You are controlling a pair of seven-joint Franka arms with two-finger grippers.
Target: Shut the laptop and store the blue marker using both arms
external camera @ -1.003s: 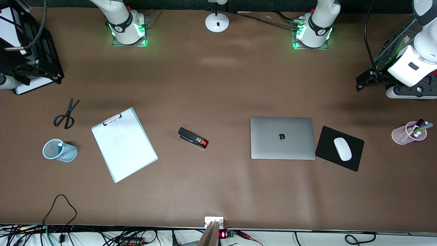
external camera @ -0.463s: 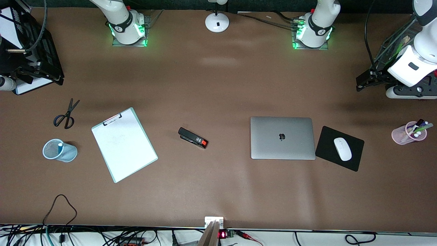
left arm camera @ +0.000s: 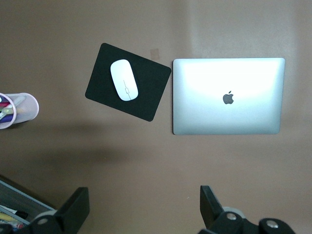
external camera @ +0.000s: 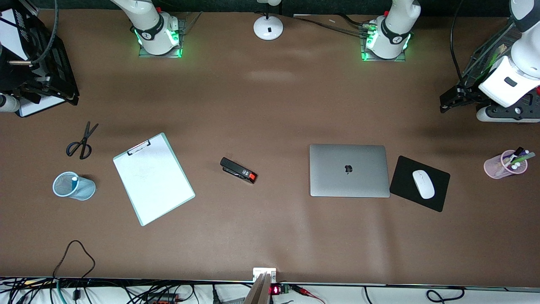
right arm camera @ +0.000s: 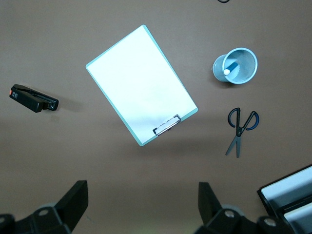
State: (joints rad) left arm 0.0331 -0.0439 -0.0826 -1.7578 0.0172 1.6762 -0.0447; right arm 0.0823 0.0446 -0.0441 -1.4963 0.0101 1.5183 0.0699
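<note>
The laptop (external camera: 349, 170) lies shut on the table, silver lid up with the dark apple logo; it also shows in the left wrist view (left arm camera: 228, 96). The blue marker (external camera: 74, 180) stands in a pale blue mesh cup (external camera: 67, 188) toward the right arm's end, white end up; it also shows in the right wrist view (right arm camera: 231, 68). My left gripper (left arm camera: 145, 204) is open and empty, high over bare table at the left arm's end. My right gripper (right arm camera: 141, 197) is open and empty, high over bare table at the right arm's end.
A black mouse pad (external camera: 405, 175) with a white mouse (external camera: 423, 184) lies beside the laptop. A pink cup of markers (external camera: 506, 164) stands at the left arm's end. A stapler (external camera: 238, 170), a clipboard (external camera: 153, 178), scissors (external camera: 82, 141) and a black paper tray (external camera: 50, 63) are there too.
The right arm's hand has shifted slightly at its end of the table. Nothing on the table has moved.
</note>
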